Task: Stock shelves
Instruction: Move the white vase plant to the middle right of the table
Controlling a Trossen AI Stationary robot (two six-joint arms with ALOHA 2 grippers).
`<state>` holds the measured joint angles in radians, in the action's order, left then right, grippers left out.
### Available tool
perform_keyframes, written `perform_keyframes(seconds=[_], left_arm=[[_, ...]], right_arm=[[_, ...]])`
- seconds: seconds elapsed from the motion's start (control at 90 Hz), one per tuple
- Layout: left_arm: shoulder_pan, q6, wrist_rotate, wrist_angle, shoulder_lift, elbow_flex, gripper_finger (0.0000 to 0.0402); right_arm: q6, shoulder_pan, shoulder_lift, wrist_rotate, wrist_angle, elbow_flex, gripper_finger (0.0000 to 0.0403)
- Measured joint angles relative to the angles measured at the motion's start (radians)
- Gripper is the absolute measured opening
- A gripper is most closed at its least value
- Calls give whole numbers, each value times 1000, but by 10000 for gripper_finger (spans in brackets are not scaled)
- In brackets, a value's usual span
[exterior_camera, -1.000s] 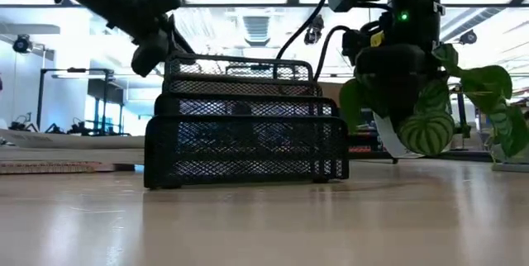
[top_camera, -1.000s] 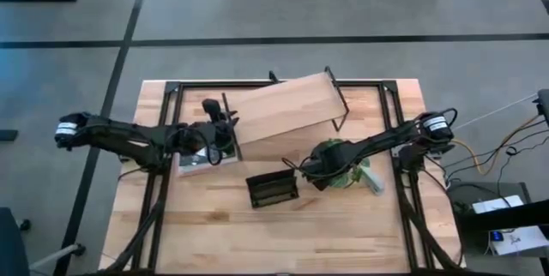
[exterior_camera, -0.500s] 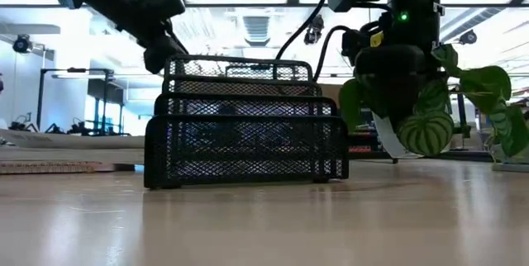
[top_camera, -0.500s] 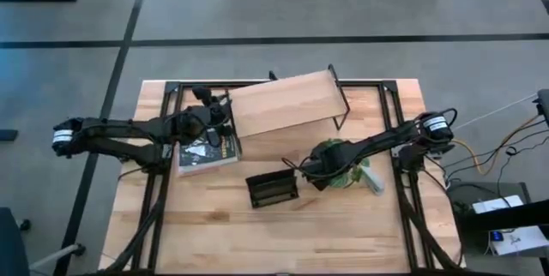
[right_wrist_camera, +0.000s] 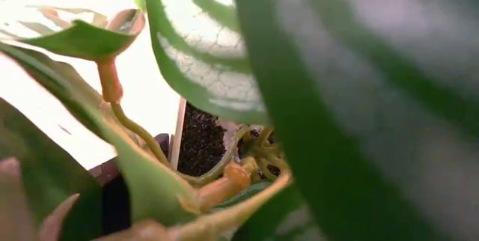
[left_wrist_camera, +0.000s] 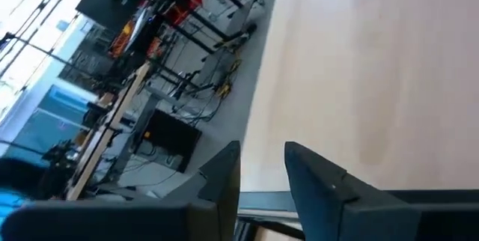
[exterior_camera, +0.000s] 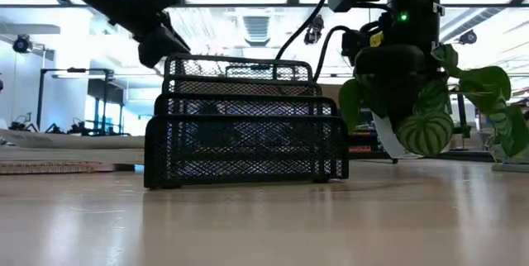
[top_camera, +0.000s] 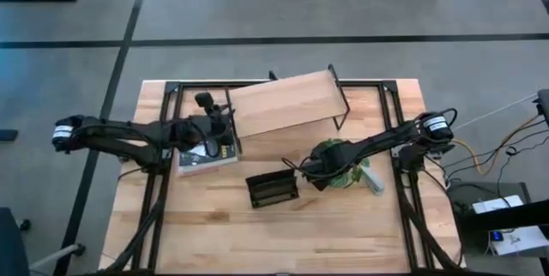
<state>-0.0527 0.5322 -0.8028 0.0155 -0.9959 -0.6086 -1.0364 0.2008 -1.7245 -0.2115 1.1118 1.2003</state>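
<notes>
Light wood marks the small rectangular riser shelf on thin black legs (top_camera: pixel 285 104), sitting askew at the table's far middle with nothing on its board. The left gripper (top_camera: pixel 216 130) is at the left edge of the shelf's board, near a flat dark-covered book (top_camera: pixel 206 156) just beside the shelf's left end, its fingers (left_wrist_camera: pixel 318 181) parted a little and holding nothing. To stock well, it is probably best gripping the book squarely by an edge and clearing the shelf's leg. The right gripper (top_camera: pixel 322 165) is sitting down among the green striped leaves of a potted plant (top_camera: pixel 347 173); I cannot tell its fingers' state. The pot is holding dark soil (right_wrist_camera: pixel 200 140). The black wire mesh rack (top_camera: pixel 272 189) is looking empty.
</notes>
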Motion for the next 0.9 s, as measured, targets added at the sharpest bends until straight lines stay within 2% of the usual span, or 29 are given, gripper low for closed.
perform_keyframes(seconds=[0.167,0.322,0.433,0.578,0.767,0.9], left_arm=[[-7,-15,-29,-19,-65,0,71],[-14,54,-223,-128,-137,0,58],[-15,131,-314,-238,-165,0,53],[-30,188,-346,-324,-173,0,47],[-33,195,-365,-330,-152,0,45],[9,193,-370,-329,-103,0,45]], right_arm=[[-1,0,0,0,-2,0,364],[-2,0,0,0,-2,0,364],[-4,0,0,0,-2,0,364],[-11,0,0,0,-1,0,364],[-13,0,0,1,2,0,364],[-33,0,1,2,33,0,364]])
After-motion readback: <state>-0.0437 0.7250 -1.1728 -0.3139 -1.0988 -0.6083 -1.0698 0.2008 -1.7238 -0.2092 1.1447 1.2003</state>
